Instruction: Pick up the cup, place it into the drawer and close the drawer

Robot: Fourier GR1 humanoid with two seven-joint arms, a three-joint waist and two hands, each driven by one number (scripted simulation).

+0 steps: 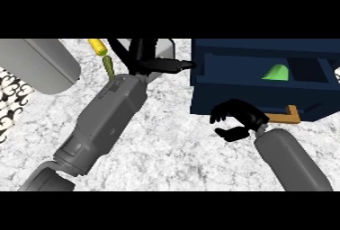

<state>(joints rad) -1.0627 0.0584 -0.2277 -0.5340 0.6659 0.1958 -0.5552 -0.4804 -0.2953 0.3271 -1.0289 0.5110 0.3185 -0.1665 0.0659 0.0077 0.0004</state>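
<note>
The green cup (275, 72) lies inside the open dark blue drawer (252, 96) at the upper right. A tan handle (289, 115) sticks out at the drawer's front. My right hand (236, 119) hovers just in front of the drawer, left of the handle, its fingers loosely bent and holding nothing. My left forearm stretches across the counter from the lower left. My left hand's fingers point up, and its thumb points right, with its tip reaching the drawer's upper left corner.
A yellow corn cob (98, 46) with a green stalk lies beside my left hand at the top. A large grey rounded object (36, 63) fills the upper left. A black-and-white patterned thing (10, 101) shows at the left edge.
</note>
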